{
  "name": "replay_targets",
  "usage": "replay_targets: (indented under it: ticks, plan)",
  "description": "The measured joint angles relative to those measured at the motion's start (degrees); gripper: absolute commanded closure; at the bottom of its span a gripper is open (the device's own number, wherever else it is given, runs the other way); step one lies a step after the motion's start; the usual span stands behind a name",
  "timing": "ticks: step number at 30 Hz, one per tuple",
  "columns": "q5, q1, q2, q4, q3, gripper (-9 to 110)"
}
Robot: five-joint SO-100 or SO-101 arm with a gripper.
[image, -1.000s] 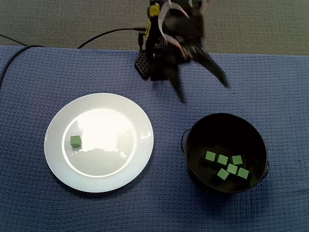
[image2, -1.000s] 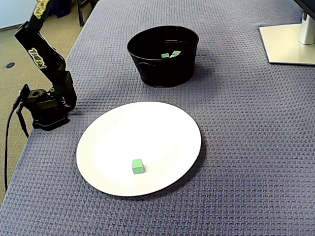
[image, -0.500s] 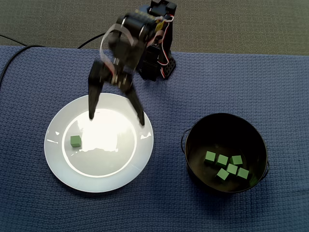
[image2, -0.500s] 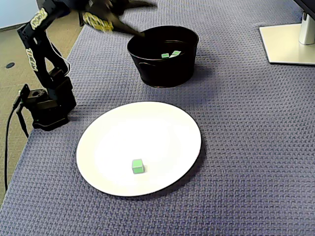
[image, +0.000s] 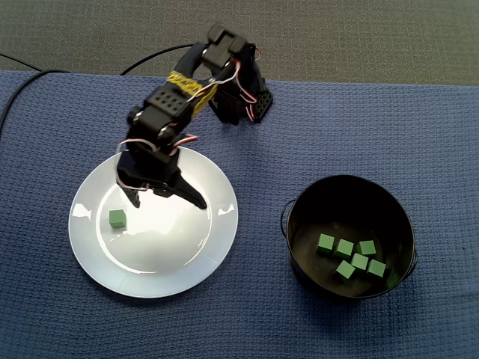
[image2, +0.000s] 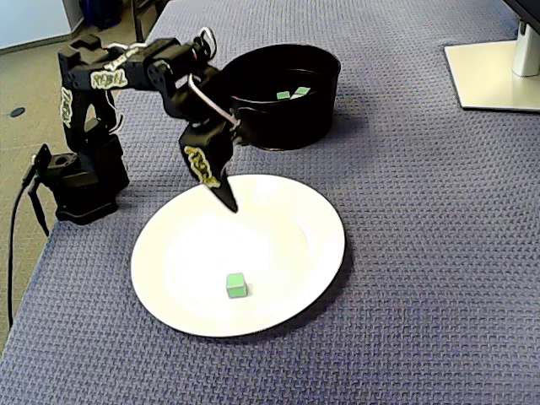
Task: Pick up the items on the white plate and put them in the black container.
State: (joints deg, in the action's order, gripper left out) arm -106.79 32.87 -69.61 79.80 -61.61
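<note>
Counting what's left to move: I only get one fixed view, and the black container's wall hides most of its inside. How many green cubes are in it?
Observer: Six green cubes lie in the black container, in a fixed view.
Operator: I see one finger. Gripper open?
Observer: Yes, the gripper is open, jaws spread over the white plate.
Operator: Around the cube there?
Observer: No; the cube on the plate lies left of both fingertips in that view.

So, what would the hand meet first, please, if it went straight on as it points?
Probably the bare white plate; the hand points down, clear of the green cube.
</note>
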Motion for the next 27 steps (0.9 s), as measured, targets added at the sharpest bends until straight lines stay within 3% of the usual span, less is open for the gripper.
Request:
replay_targets:
  ticks: [4,13,27]
  plan:
    - [-5.2,3.1,6.4,6.2,8.7,44]
    - [-11.9,8.7,16.6,7.7,19.0,44]
    - [-14.5,11.7,26.6,-1.1,23.0,45]
